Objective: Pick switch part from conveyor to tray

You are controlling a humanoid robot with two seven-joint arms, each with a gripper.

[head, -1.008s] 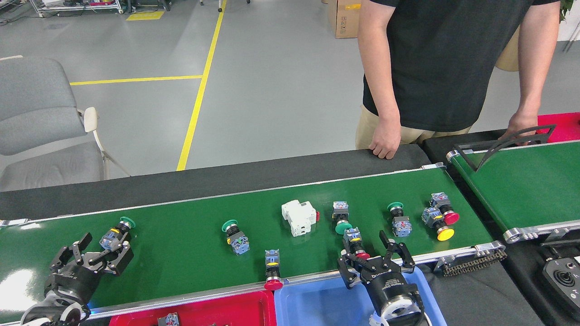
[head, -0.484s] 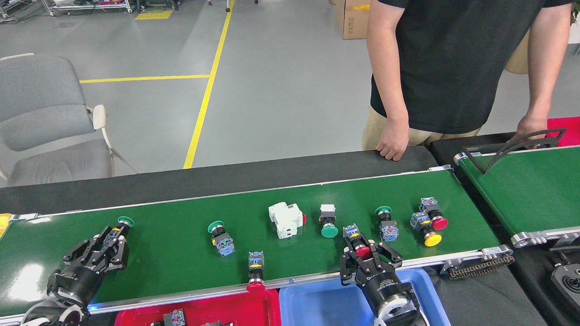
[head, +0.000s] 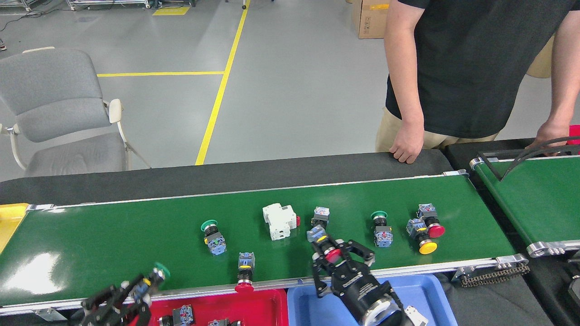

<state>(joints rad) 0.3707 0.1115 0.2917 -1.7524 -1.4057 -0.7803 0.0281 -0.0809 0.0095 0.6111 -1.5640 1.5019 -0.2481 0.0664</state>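
Note:
The conveyor (head: 113, 235) is the long green belt crossing the head view, with several switch parts on it. My left gripper (head: 144, 290) is at the bottom left, over the front rail beside the red tray (head: 267, 308). It is shut on a green-button switch part (head: 154, 276). My right gripper (head: 339, 259) reaches up from the blue tray (head: 421, 290) onto the belt's front edge. Its fingers (head: 364, 253) enclose a tilted red-button switch part (head: 327, 248). Loose parts include a green-button one (head: 212, 235) and a red-button one (head: 244, 271) by the front rail.
A white breaker (head: 280, 221) lies mid-belt, with more button parts (head: 426, 226) to its right. A person stands behind, one hand (head: 407, 148) on the black table edge. A second green belt (head: 543, 199) lies right, a yellow tray (head: 9, 219) far left, a grey chair (head: 59, 108) behind.
My left gripper closed on the green-button part and carried it from the belt to the front rail. My right gripper closed around the red-button part and shifted left with it. The view shifted.

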